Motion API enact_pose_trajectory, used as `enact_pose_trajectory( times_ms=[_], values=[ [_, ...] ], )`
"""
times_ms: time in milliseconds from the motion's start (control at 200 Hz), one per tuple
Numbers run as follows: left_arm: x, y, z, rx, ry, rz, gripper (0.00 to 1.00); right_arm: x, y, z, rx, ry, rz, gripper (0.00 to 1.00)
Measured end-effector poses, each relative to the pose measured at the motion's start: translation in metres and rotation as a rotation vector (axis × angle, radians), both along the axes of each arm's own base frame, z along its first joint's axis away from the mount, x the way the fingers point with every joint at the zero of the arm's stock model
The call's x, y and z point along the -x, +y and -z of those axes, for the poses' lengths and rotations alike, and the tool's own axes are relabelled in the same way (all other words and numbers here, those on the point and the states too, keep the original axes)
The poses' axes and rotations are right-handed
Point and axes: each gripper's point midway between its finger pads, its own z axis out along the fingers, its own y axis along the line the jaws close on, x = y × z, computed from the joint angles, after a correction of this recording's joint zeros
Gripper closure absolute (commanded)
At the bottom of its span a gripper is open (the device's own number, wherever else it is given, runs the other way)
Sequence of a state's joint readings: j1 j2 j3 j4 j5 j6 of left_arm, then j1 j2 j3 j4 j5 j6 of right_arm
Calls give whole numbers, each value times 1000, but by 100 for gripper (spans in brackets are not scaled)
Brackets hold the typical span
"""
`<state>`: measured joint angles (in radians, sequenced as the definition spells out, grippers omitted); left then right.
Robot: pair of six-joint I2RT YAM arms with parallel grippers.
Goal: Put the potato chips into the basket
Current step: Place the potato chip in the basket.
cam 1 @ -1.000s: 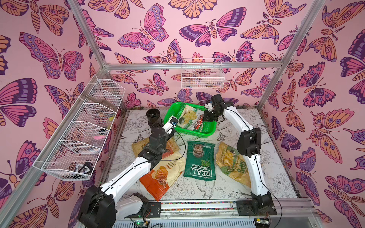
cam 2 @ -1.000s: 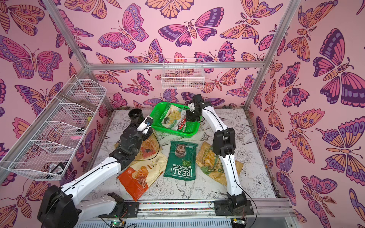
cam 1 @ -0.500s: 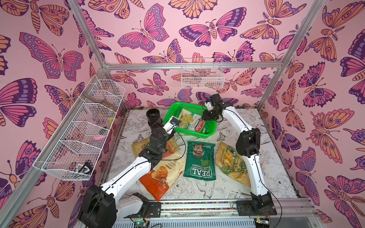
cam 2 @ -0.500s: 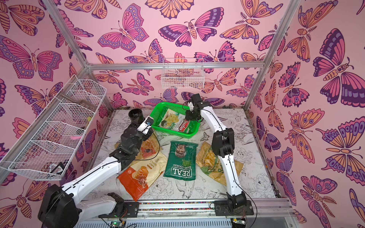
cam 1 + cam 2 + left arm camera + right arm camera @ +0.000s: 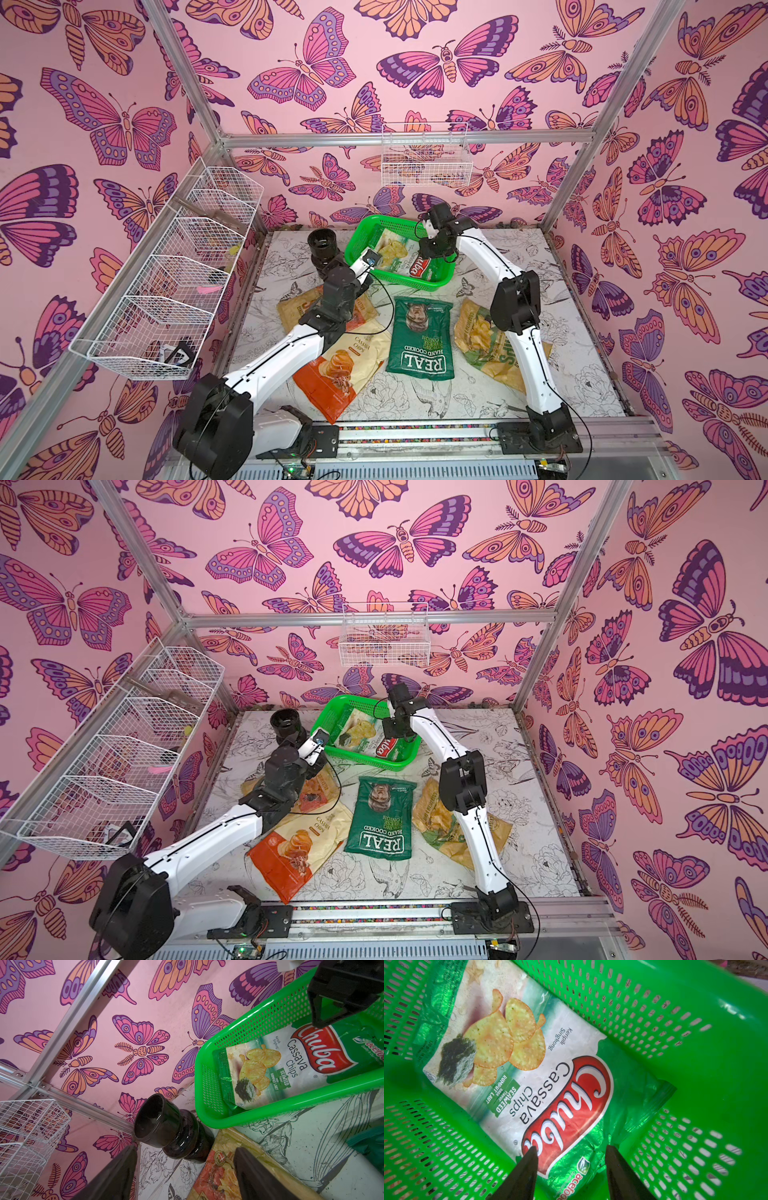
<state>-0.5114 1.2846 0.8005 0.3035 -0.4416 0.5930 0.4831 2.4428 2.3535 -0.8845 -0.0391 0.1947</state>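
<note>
The bright green basket (image 5: pixel 415 286) stands at the back of the table, and in it lies the green-white Chuba bag (image 5: pixel 401 259) (image 5: pixel 539 1076). My right gripper (image 5: pixel 571 1149) hovers open just above that bag's green end, holding nothing. On the table in front lie the dark green REAL bag (image 5: pixel 422 336), the cream-orange Cassava Chips bag (image 5: pixel 345 370), a tan-green bag (image 5: pixel 482 340) partly under the right arm, and a tan-orange bag (image 5: pixel 297 305) partly under the left arm. My left gripper (image 5: pixel 185 1149) is open and empty over that bag's corner, left of the basket.
A glossy black vase (image 5: pixel 322 249) stands just left of the basket, close to my left gripper. White wire baskets (image 5: pixel 166 286) line the left wall and another (image 5: pixel 426 162) hangs on the back wall. Metal frame posts mark the corners.
My right gripper has opened and let go of the Chuba bag, which now lies in the basket. The left arm has moved down a little.
</note>
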Motion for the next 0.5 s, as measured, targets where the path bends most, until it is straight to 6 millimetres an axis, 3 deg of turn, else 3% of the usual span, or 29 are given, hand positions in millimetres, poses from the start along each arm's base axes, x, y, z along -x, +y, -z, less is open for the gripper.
enact_pose_trajectory(
  times_ms=[125, 275, 406, 501],
  values=[
    [-1, -17, 17, 6, 64, 42, 21, 21, -22, -9, 21, 21, 60, 43],
    [0, -47, 37, 68, 170, 118, 21, 50, -57, -47, -30, -10, 143, 43],
    [-5, -67, 39, 176, 254, 158, 23, 63, -98, -77, -101, -59, 253, 43],
    [-10, -82, 30, 287, 307, 165, 24, 68, -126, -76, -127, -51, 330, 43]
  ],
)
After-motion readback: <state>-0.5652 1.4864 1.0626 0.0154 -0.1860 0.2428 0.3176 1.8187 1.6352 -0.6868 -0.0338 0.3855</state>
